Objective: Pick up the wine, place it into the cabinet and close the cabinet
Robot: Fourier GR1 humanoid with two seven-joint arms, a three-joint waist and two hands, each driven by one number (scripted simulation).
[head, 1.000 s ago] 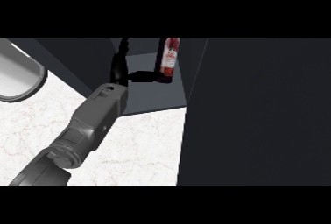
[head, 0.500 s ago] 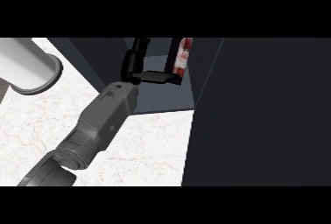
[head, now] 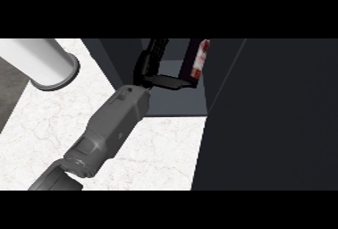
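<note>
Left hand [head: 153, 65] inside the open dark cabinet [head: 178, 100]: fingers straight, thumb stretched rightward. Dark glass wine bottle with red label [head: 200, 60] sits just right of hand, by cabinet's right wall, long axis parallel to fingers. Thumb-to-bottle contact unclear.

The cabinet [head: 175, 105] sits at the upper middle of the frame, on the bench [head: 158, 152]. The wine bottle [head: 199, 58] is inside it, against its right wall. The left hand [head: 153, 67] is in the opening just left of the bottle. A cylinder [head: 46, 62] lies at the upper left, and the cabinet's door [head: 277, 116] fills the right side.
</note>
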